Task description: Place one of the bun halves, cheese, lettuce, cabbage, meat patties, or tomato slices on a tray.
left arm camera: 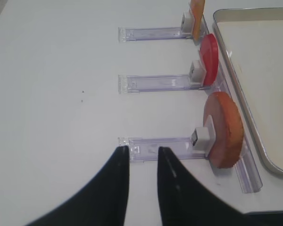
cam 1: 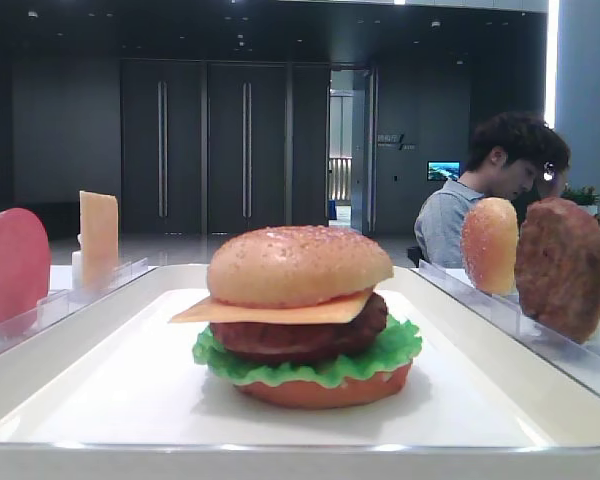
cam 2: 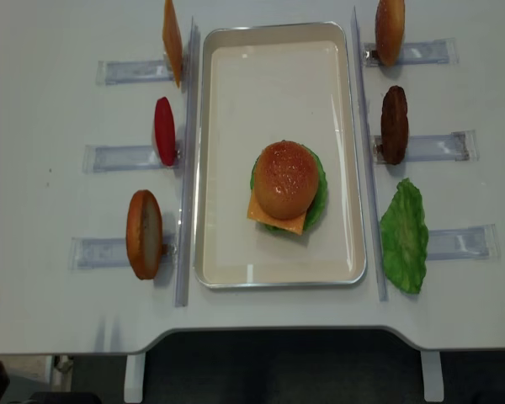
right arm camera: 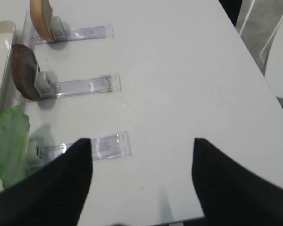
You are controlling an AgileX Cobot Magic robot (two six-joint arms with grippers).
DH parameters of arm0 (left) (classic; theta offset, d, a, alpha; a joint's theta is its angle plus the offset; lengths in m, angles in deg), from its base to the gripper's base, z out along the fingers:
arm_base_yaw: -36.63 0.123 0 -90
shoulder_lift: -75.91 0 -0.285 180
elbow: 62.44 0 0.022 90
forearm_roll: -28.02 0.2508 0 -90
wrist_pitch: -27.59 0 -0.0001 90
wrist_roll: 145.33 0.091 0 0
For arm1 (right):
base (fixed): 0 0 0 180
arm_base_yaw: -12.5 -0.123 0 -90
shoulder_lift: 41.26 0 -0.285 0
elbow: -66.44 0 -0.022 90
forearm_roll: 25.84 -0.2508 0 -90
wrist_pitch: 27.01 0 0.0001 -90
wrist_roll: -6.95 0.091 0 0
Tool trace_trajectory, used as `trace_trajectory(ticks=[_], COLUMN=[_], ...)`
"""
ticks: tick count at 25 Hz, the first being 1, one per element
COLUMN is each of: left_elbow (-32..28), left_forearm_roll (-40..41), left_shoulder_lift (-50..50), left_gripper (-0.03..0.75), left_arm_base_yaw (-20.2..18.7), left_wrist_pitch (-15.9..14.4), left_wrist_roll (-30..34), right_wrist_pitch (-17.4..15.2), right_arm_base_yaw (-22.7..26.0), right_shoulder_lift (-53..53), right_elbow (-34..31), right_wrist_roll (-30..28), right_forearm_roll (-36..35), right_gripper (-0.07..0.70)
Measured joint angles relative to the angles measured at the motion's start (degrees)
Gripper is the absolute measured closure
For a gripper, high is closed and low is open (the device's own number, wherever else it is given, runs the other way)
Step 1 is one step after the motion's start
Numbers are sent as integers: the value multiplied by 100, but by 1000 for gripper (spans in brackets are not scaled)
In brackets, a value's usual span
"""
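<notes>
We see a full burger already standing in the middle of the white tray [cam 2: 210, 168]: a bun top [cam 2: 285, 178] over cheese [cam 2: 273, 219], a patty and lettuce.

More food waits in the clear racks on both sides. On the left stand a cheese slice [cam 2: 172, 40] far back, a tomato slice [cam 2: 164, 130] in the middle, and a bun half [cam 2: 143, 234] nearest to us. On the right stand another bun half [cam 2: 390, 30], a meat patty [cam 2: 394, 124], and a lettuce leaf [cam 2: 405, 236].

Our left gripper [left arm camera: 141, 157] hangs over the table, just left of the near bun half [left arm camera: 224, 129]. Its two fingers are close together with a thin gap, and they hold nothing. The bun stands on its edge, so its flat faces look left and right, and the tray is just past it on the right.

Our right gripper [right arm camera: 141, 150] is spread wide and empty. The other lettuce leaf [right arm camera: 9, 141] lies off to its left, by the tray's edge.

The table is flat, white and bare around the racks. We think the left arm is nearer to a bun.
</notes>
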Motion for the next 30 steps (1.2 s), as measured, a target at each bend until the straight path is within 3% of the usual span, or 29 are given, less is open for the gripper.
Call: trace_trajectory(ticks=[13, 23, 30], left_elbow=[0, 0, 0], left_forearm_roll=[0, 148, 236], left_shoulder_lift=[0, 0, 0], left_gripper=[557, 557, 557], left_arm_base_yaw=[0, 0, 0], left_wrist_pitch=[4, 4, 4], left_wrist_roll=[0, -89, -91], right_wrist_pitch=[553, 558, 542], right_arm_base_yaw=[-6, -683, -720], right_shoulder_lift=[273, 273, 273], right_elbow=[-425, -505, -518], right_wrist_roll=[-160, -203, -222], right_forearm_roll=[0, 0, -128], right_gripper=[195, 197, 197])
